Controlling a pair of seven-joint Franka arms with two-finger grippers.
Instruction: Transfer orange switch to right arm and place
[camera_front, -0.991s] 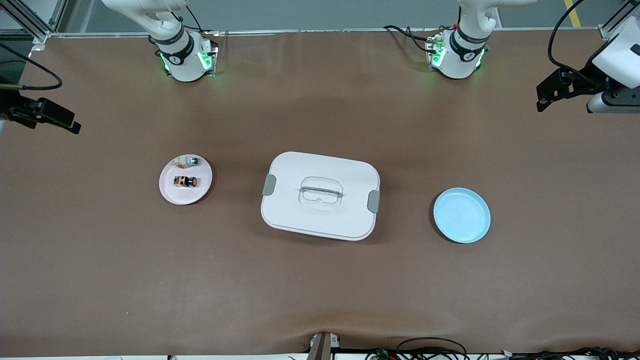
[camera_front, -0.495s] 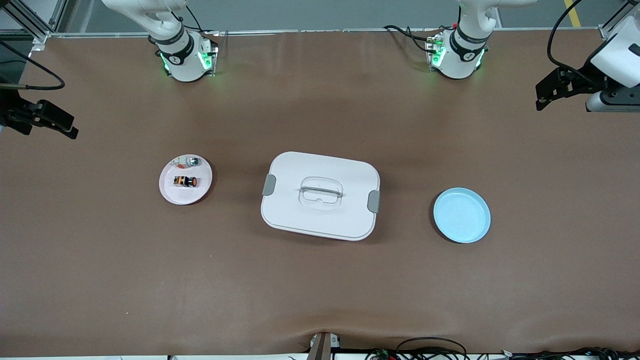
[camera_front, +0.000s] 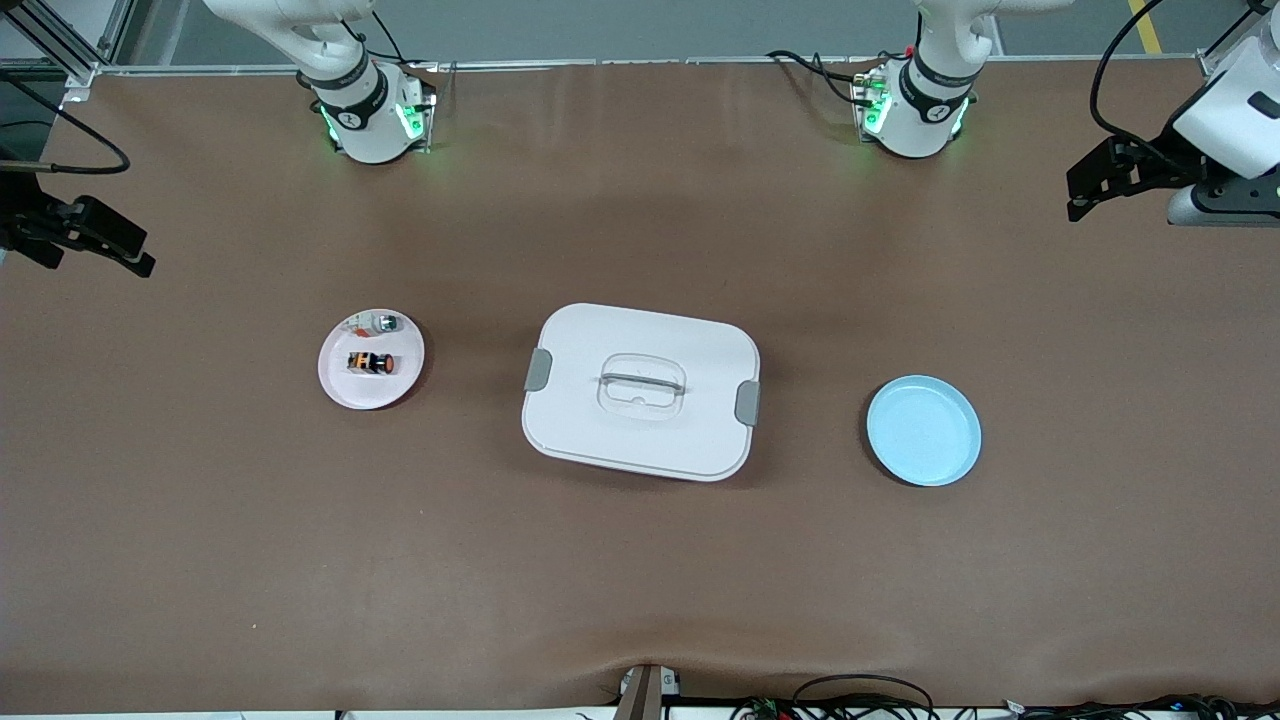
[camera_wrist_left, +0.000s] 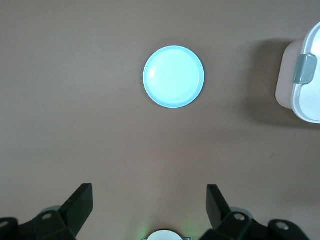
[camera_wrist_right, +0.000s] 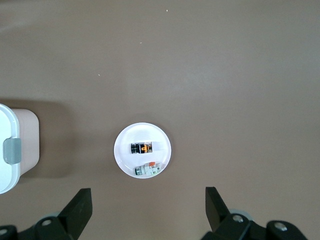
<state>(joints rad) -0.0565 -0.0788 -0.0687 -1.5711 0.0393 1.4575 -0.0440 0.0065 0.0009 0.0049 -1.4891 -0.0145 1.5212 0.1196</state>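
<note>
Orange switch (camera_front: 370, 363) lies on the white plate (camera_front: 345, 388), both end effectors released.
White lidded box (camera_front: 640, 391) sits between that plate and the blue plate (camera_front: 923, 431); left end effector (camera_wrist_left: 150, 206) and right end effector (camera_wrist_right: 149, 207) hang high over the surface (camera_front: 640, 580).

no text, label, brand, number or sign can be read in any of the views. small dark marks are seen on the bases of the two arms, but they cannot be made out as letters or figures.
</note>
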